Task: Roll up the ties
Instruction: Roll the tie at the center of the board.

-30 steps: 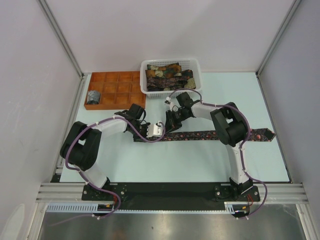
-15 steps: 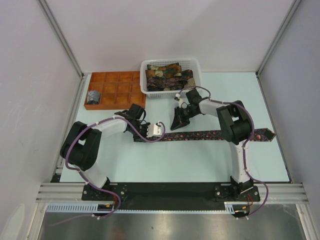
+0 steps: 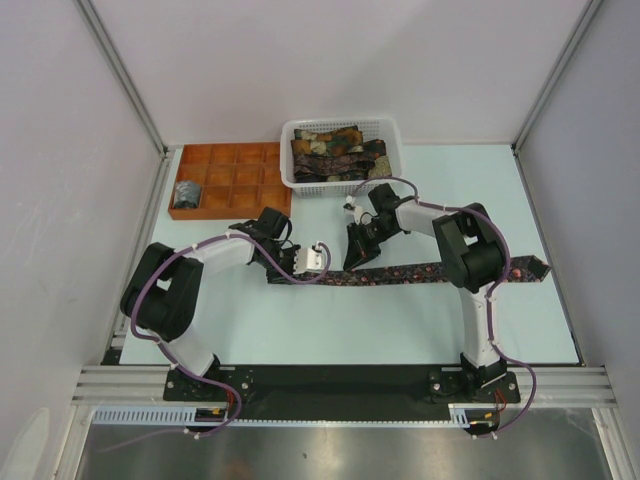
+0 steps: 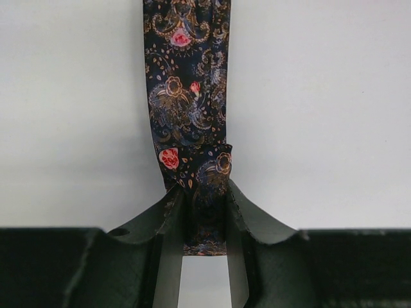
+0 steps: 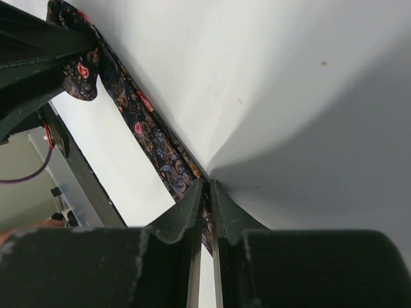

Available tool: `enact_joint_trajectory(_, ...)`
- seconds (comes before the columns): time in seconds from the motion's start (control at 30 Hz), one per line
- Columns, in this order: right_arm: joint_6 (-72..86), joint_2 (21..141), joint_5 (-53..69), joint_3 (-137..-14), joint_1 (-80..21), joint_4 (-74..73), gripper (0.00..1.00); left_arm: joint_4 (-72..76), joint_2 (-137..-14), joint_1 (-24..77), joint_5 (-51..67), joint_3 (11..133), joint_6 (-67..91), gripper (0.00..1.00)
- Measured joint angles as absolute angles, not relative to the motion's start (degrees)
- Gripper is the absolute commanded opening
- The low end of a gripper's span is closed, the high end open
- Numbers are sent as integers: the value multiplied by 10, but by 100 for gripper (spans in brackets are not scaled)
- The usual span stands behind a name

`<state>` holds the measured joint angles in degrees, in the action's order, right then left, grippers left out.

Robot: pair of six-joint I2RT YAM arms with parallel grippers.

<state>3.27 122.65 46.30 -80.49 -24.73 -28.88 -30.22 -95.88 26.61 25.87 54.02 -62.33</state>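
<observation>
A dark tie with pink-red flowers (image 3: 420, 271) lies stretched left to right across the table. My left gripper (image 3: 283, 268) is shut on its narrow left end, and the fabric is folded over between the jaws in the left wrist view (image 4: 204, 189). My right gripper (image 3: 356, 262) points down onto the tie a little right of the left gripper. In the right wrist view (image 5: 207, 187) its jaws are pressed together on the tie's edge (image 5: 154, 144). More ties, green-gold-brown (image 3: 335, 150), lie piled in the basket.
A white mesh basket (image 3: 390, 160) stands at the back middle. An orange compartment tray (image 3: 235, 175) stands at the back left with one rolled dark tie (image 3: 187, 193) in a left cell. The tie's wide pointed end (image 3: 535, 268) lies near the right wall.
My right gripper lifted and swung right, then came down onto the tie next to the left gripper. The left arm has stayed still, holding the tie's end.
</observation>
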Motion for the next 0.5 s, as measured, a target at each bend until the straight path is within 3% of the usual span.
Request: enact_joint_trajectory(0.5,82,1220,484,-819,-256,-258,34,-299,-959,266,258,540,-607,33)
